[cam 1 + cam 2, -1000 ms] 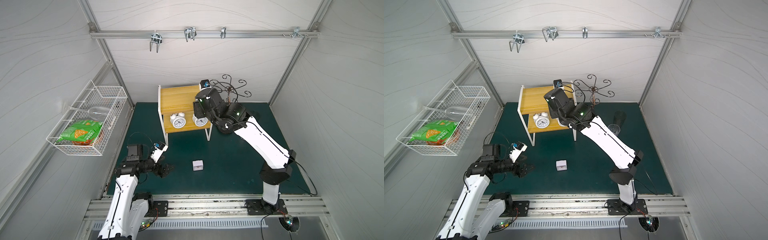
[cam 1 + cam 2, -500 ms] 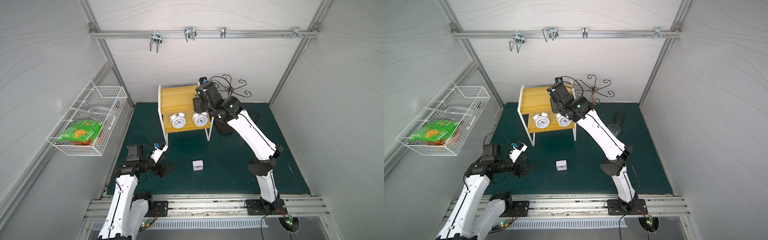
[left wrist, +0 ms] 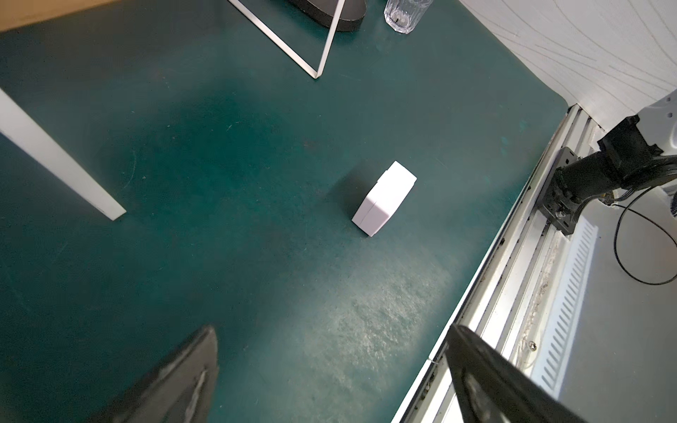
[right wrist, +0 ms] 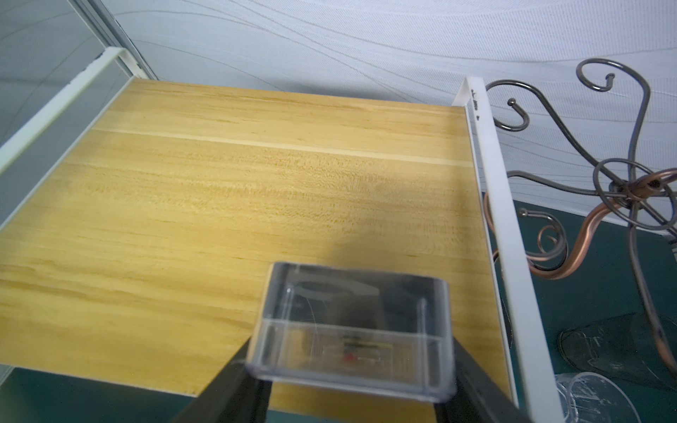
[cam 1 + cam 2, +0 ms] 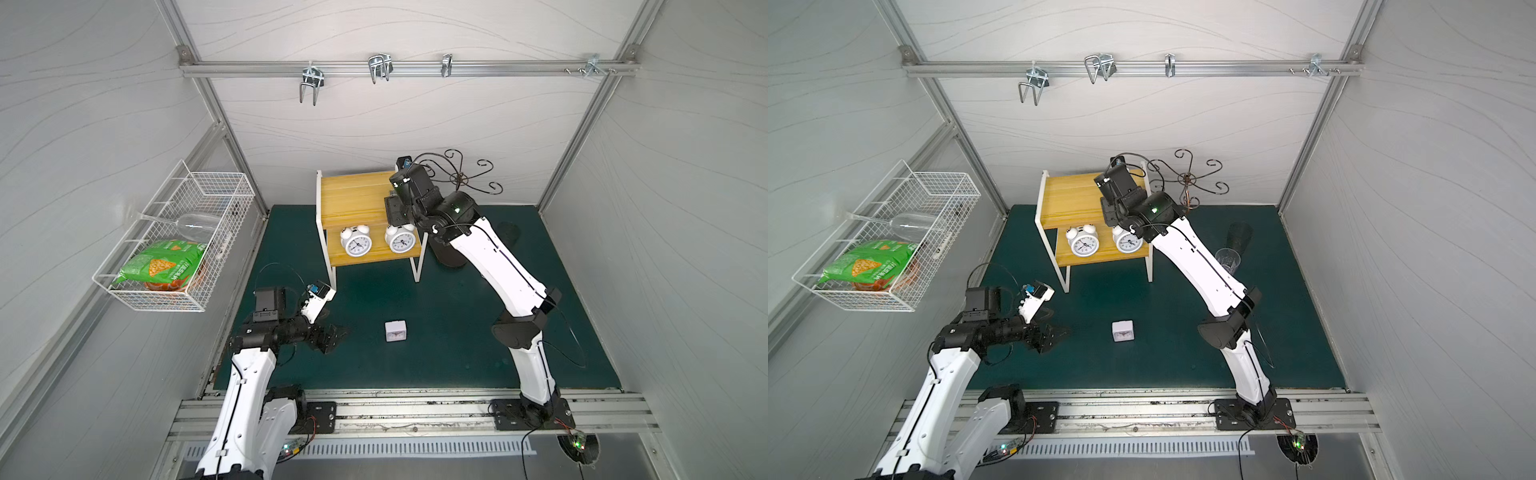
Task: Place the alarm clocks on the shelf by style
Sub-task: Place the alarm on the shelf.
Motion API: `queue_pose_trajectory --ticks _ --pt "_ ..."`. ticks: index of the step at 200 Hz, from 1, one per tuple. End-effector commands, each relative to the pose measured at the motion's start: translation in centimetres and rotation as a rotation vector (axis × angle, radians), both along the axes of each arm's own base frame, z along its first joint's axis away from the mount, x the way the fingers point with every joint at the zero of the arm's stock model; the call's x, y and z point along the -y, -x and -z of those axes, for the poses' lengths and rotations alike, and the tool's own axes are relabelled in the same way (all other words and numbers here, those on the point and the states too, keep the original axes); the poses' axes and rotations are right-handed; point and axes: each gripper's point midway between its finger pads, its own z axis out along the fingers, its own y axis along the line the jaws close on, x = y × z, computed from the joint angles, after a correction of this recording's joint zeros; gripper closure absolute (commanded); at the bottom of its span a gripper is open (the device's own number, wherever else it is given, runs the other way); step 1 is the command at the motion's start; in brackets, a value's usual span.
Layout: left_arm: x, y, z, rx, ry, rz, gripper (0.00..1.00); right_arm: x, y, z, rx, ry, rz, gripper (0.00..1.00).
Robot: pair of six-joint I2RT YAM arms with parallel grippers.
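- While poised over the top board of the two-tier yellow wooden, white-framed shelf (image 4: 256, 183), brackets the clear square plastic alarm clock (image 4: 351, 315) between right gripper (image 4: 351, 366) fingers at the board's front corner; cannot tell whether clamped or loosened.
- Shows two round white twin-bell alarm clocks (image 5: 356, 243) (image 5: 400, 241) side by side on the lower board.
- Finds the white square alarm clock (image 5: 395, 331) standing on the dark green table (image 5: 457, 311).
- Holds left gripper (image 3: 331, 331) spread wide and empty nearby.

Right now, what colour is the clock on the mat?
White square clock, clearest in left wrist view.
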Motion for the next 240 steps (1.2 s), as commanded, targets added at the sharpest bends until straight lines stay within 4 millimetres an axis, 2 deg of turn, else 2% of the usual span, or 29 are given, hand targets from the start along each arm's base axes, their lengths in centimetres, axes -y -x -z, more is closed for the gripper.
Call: queue_pose_trajectory --ticks 1,34,58,95,161,200,240 --pt "0.1 -0.9 -1.6 0.058 0.009 0.003 0.01 0.2 -0.5 -0.1 0.009 0.006 0.005 0.27" --pt "0.1 -0.9 -1.7 0.06 0.011 0.001 0.01 0.3 -0.4 -0.6 0.017 -0.007 0.005 0.1" --pt "0.1 -0.8 -1.7 0.059 0.01 0.0 0.01 0.1 -0.1 -0.9 0.019 -0.017 -0.007 0.01" --pt "0.1 -0.7 -1.8 0.066 0.006 0.001 0.01 -0.2 1.4 -2.3 0.057 -0.008 -0.021 0.01" --pt "0.2 -0.4 -2.1 0.073 0.014 0.005 0.01 1.3 5.9 -4.5 0.101 -0.027 -0.028 0.01" --pt "0.3 -0.3 -2.3 0.08 0.014 0.008 0.01 1.5 8.7 -2.7 0.069 -0.047 -0.065 0.01" --pt "0.2 -0.1 -2.3 0.081 0.008 0.012 0.01 2.0 11.9 1.1 0.038 -0.096 -0.091 0.01"
